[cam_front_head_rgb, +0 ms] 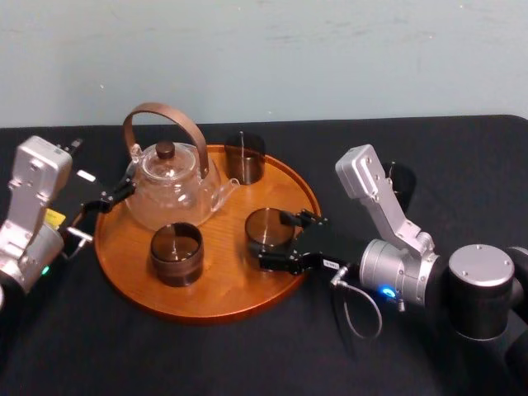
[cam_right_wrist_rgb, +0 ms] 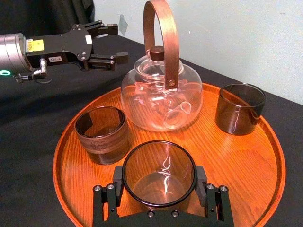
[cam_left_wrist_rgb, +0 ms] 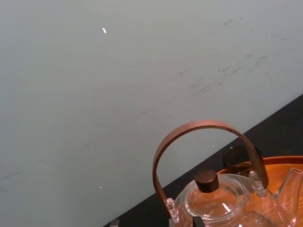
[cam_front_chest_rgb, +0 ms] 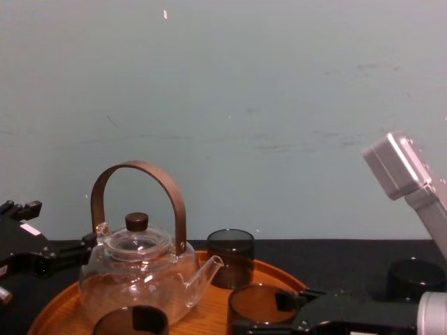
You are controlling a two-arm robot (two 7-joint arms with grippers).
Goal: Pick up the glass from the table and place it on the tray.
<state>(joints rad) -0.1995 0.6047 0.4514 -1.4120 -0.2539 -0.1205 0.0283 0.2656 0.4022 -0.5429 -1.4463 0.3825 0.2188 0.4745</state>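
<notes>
1. Glass (cam_front_head_rgb: pixel 266 224) is low over the tray (cam_front_head_rgb: pixel 223 285), on its right side, pinched from both sides by your right gripper (cam_front_head_rgb: pixel 274 238). I can't tell whether its base touches the wood yet.
2. That spot likely keeps it apart from the teapot (cam_front_head_rgb: pixel 169 186) and the two other glasses (cam_front_head_rgb: pixel 176 252).
3. Your left gripper (cam_right_wrist_rgb: pixel 117 42) hovers spread and empty just beside the teapot, out of the way.

Nothing I can read for certain. The left gripper (cam_right_wrist_rgb: pixel 116 41) carries a yellow sticker (cam_right_wrist_rgb: pixel 35 45) and a small white label (cam_right_wrist_rgb: pixel 56 59). Its dark characters are too small to make out.
</notes>
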